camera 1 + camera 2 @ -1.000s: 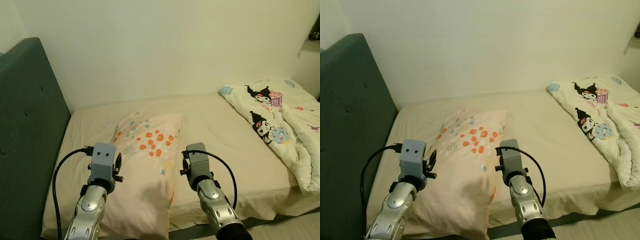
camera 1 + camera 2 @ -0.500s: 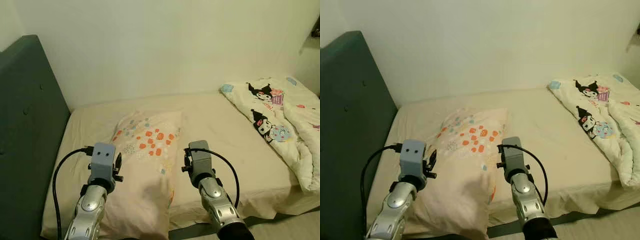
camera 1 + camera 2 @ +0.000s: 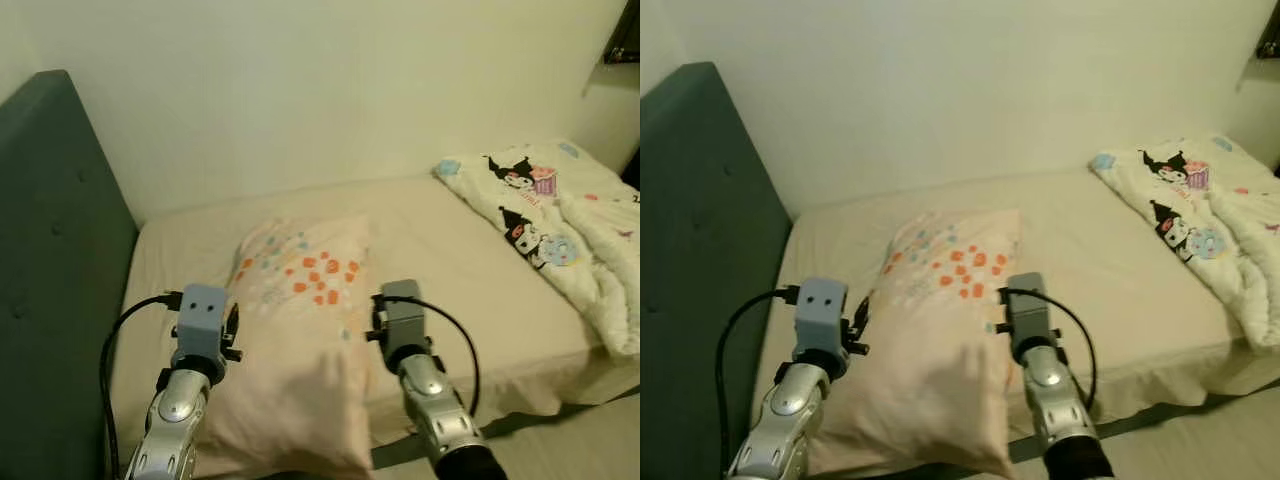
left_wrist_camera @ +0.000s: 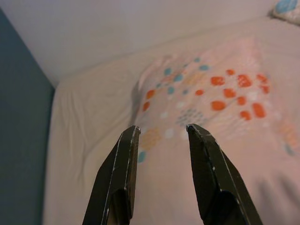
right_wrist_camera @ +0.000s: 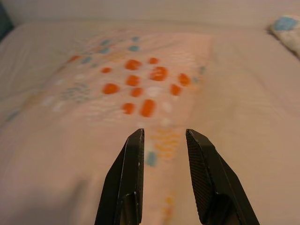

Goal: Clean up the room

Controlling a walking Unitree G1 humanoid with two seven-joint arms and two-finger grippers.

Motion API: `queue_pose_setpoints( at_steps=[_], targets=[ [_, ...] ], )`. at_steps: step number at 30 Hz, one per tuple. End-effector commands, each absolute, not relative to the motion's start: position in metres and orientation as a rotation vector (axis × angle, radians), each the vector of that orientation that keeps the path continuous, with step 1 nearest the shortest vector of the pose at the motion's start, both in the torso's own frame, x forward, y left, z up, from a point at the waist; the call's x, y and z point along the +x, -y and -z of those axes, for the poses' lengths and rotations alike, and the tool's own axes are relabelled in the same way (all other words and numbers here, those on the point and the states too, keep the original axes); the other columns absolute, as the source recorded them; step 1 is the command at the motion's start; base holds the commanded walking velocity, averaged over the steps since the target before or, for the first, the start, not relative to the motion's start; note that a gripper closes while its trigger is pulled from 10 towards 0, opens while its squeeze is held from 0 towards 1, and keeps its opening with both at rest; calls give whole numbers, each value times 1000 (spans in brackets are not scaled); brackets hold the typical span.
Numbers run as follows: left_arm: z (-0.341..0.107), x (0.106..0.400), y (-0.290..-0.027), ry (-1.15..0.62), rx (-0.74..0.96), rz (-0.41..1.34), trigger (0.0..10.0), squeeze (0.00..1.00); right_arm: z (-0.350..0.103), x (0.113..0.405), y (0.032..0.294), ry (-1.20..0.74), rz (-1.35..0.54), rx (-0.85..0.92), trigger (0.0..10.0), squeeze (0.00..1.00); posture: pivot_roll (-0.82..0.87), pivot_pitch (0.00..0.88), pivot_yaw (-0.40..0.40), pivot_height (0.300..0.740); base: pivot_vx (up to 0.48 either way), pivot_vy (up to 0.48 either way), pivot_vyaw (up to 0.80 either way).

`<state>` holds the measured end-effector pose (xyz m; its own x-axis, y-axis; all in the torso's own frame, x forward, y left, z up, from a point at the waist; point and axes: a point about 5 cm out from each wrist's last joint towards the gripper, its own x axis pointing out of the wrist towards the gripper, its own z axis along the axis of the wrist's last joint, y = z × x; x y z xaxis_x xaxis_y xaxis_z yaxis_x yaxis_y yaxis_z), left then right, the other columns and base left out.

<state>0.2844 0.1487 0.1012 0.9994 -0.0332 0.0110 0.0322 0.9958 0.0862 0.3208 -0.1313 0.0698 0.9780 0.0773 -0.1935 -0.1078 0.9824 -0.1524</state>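
Pillow (image 3: 300,330) lies on the bed (image 3: 450,270), soft and floppy, so we hold our left gripper (image 4: 161,129) and right gripper (image 5: 163,133) open, aiming for its 3 and 9 o'clock edges.

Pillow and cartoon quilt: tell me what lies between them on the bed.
Bare cream sheet, nothing else. The head views show that stretch running from the pillow to the quilt heaped at the bed's right end.
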Motion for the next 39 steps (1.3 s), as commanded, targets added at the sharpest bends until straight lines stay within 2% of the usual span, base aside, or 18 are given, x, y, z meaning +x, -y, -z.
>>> queue_pose_setpoints(
  at_steps=[1, 4, 16, 19, 33, 34, 39],
  targets=[
    [-98, 281, -150, 2, 102, 33, 10000, 0, -69, 320, 134, -185, -84, -153, 10000, 0, -32, 67, 4, 711, 0, 0, 0],
    [-98, 281, -148, 2, 111, 48, 10000, 0, -69, 320, 134, -185, -83, -153, 10000, 0, -32, 67, 4, 711, 0, -101, 0],
    [-100, 281, -145, 9, 110, 34, 10000, 0, -69, 320, 133, -185, -89, -155, 10000, 0, -32, 67, 1, 711, 0, -480, 0],
    [-100, 280, -147, 7, 59, 12, 10000, 0, -69, 319, 134, -186, -87, -156, 10000, 0, -34, 66, 0, 711, 0, 0, 0],
    [-97, 282, -146, -8, 117, 9, 10000, 0, -68, 320, 132, -190, -99, -169, 10000, 0, -34, 57, 2, 711, 0, 0, 0],
    [-97, 283, -146, -5, 124, 13, 10000, 0, -68, 320, 132, -189, -113, -217, 10000, 0, -34, 57, 2, 711, 0, 0, 656],
    [-98, 283, -146, -2, 133, 14, 10000, 0, -68, 320, 131, -187, -127, -239, 10000, 0, -35, 59, 2, 711, 0, 0, 743]
  ],
)
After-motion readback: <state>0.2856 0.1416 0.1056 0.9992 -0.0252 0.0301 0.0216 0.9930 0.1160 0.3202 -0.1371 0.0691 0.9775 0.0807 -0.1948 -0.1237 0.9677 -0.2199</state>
